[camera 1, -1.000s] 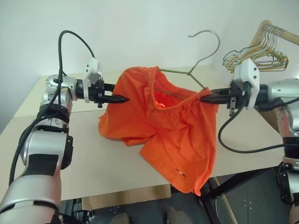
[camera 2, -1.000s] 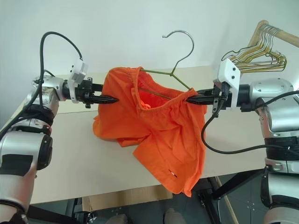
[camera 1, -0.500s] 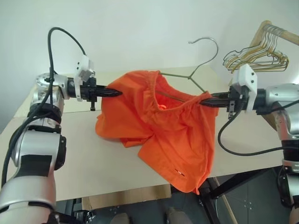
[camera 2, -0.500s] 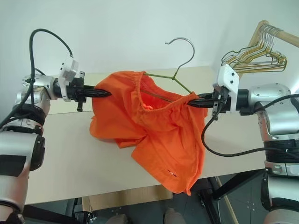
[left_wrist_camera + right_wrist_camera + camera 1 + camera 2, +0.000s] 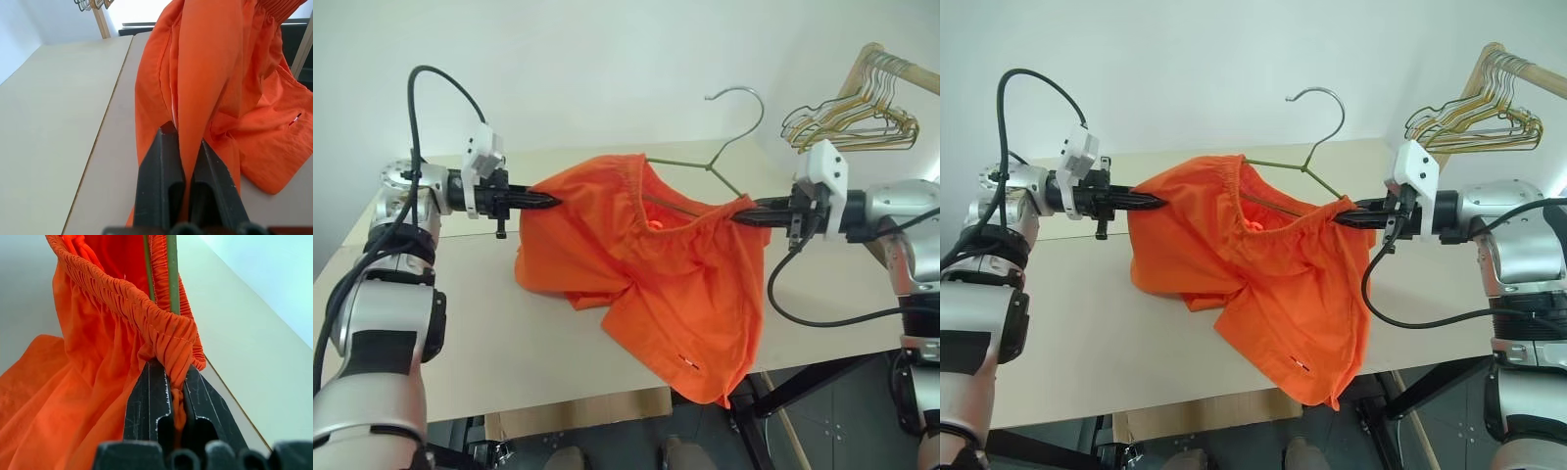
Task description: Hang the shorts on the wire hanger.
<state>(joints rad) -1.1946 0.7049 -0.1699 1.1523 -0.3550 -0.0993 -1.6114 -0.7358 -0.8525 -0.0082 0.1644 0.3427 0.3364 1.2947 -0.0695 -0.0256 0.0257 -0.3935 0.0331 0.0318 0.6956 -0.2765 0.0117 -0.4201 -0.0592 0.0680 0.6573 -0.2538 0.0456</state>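
Note:
The bright orange shorts (image 5: pixel 656 264) hang stretched between my two grippers above the table, with one leg drooping over the front edge. My left gripper (image 5: pixel 551 200) is shut on the fabric at their left side, and the cloth runs out from between its fingers (image 5: pixel 161 166). My right gripper (image 5: pixel 744 209) is shut on the gathered waistband (image 5: pixel 122 298). The wire hanger (image 5: pixel 683 164) sits inside the waist opening with its hook (image 5: pixel 744 98) sticking up behind. Its green wire (image 5: pixel 172 274) runs down into the bunched waistband right at my right fingers (image 5: pixel 146 401).
A bunch of golden and dark hangers (image 5: pixel 862 113) hangs on a wooden rack at the far right, behind my right arm. The beige table (image 5: pixel 489 333) spreads under the shorts, with its front edge close to me. A black frame (image 5: pixel 803 382) stands below its right corner.
My left gripper has shut on the left side of the shorts and drawn it to the left, spreading the waist wider. My right gripper has kept its hold.

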